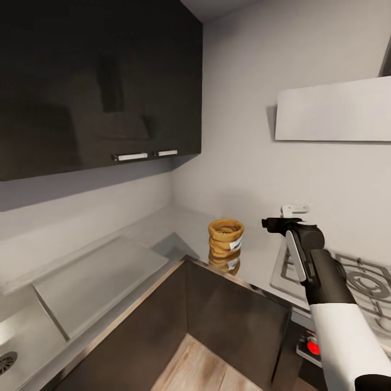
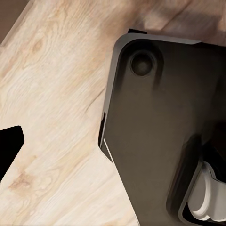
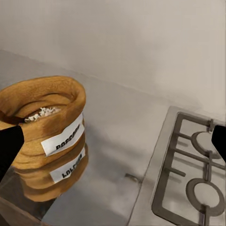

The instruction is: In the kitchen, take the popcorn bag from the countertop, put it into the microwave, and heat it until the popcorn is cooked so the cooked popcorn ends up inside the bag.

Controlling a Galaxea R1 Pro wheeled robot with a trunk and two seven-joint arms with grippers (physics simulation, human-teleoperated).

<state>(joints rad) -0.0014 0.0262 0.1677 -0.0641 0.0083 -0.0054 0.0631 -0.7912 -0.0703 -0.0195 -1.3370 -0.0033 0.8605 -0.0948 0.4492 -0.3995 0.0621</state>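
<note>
The popcorn bag (image 3: 44, 141) is carrying a white label tag (image 3: 63, 139) with dark print that is blurring past reading, mirrored faintly in the countertop (image 3: 117, 141) below it, ahead of the right gripper (image 3: 115, 141).

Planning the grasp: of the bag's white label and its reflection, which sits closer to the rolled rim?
The label on the popcorn bag, just beneath the rolled rim. The reflection sits lower, in the countertop.

R arm (image 1: 331, 304) stretched fwd — gripper (image 1: 271, 223) fingers spread wide apart.
</note>
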